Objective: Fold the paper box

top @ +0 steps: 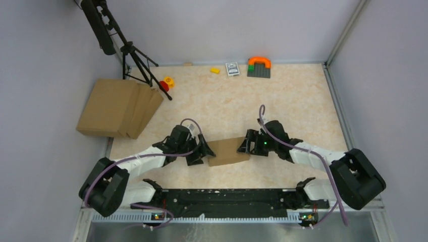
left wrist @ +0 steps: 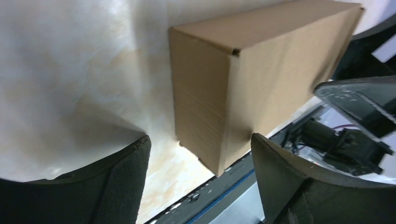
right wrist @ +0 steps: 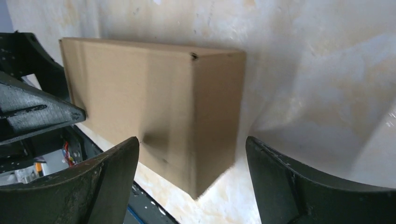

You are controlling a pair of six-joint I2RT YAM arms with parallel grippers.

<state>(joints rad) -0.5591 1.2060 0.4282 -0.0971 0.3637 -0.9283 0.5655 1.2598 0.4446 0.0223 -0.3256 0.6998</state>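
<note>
We see the beige marbled tabletop [top: 282, 96] bearing the folded plain brown cardboard paper box [top: 228, 151], which lies between our 2 claws. The left gripper [top: 203, 152] stands spread at one end and the right gripper [top: 246, 143] spread at the other, each end just ahead of the fingers.

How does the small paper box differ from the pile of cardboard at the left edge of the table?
The paper box is folded up into a closed block; the cardboard pile is flat sheets. The paper box is smaller than the cardboard pile. The paper box lies at the middle of the table; the cardboard pile at its left edge. Both are plain brown cardboard.
</note>
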